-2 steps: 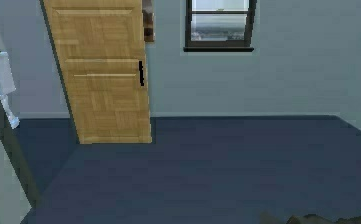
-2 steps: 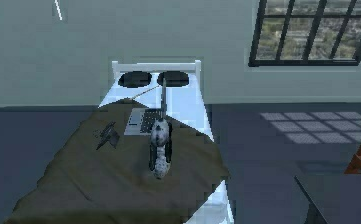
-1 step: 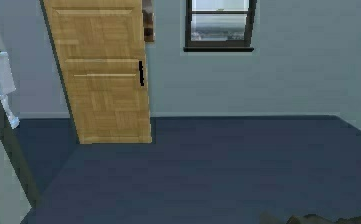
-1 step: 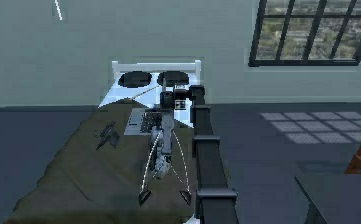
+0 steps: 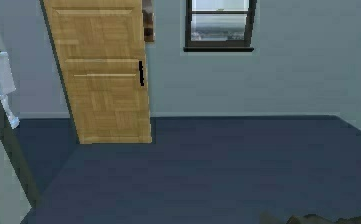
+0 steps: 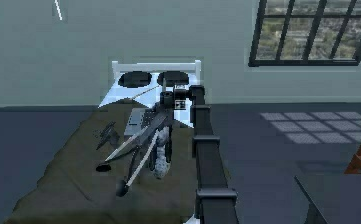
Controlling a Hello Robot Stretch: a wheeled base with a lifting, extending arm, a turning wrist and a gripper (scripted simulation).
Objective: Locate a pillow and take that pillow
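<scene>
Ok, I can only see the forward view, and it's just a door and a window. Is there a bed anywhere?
Observer: Yes. The arm side view has a bed.
Operator: Are there pillows on it?
Observer: Two dark pillows lie at its head, by the white headboard.
Operator: Where's the arm?
Observer: The arm rises along the bed's right edge in that view, and the gripper shows against the bed. I can't tell whether it holds anything.
</scene>
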